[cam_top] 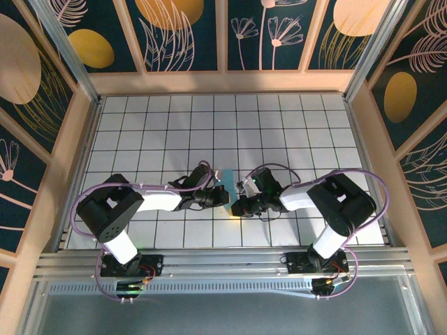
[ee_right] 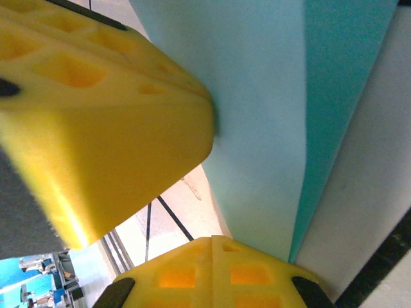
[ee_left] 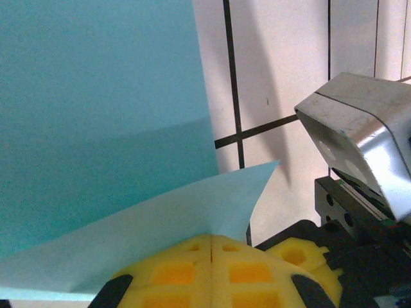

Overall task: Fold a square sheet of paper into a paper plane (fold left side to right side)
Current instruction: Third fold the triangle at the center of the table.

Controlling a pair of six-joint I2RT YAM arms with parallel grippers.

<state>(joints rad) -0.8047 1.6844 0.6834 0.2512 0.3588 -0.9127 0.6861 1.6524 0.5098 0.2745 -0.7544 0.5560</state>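
Observation:
The square sheet of paper (cam_top: 225,179) is light teal and stands lifted off the table between the two arms, bent over on itself. In the left wrist view the paper (ee_left: 96,96) rises from the tip of my left gripper (ee_left: 212,239), whose yellow pads are pressed together on its lower flap. My right gripper (ee_right: 212,240) is shut as well, with the paper (ee_right: 270,96) running down into its pad tips. The two grippers, left (cam_top: 223,197) and right (cam_top: 239,206), almost touch at the table's middle. The paper plane is not yet finished.
The table (cam_top: 293,132) is white tile with black grid lines. Patterned dark wall panels in wooden frames (cam_top: 223,82) enclose it on three sides. An aluminium rail (cam_top: 223,262) with both arm bases runs along the near edge. Purple cables loop over each arm.

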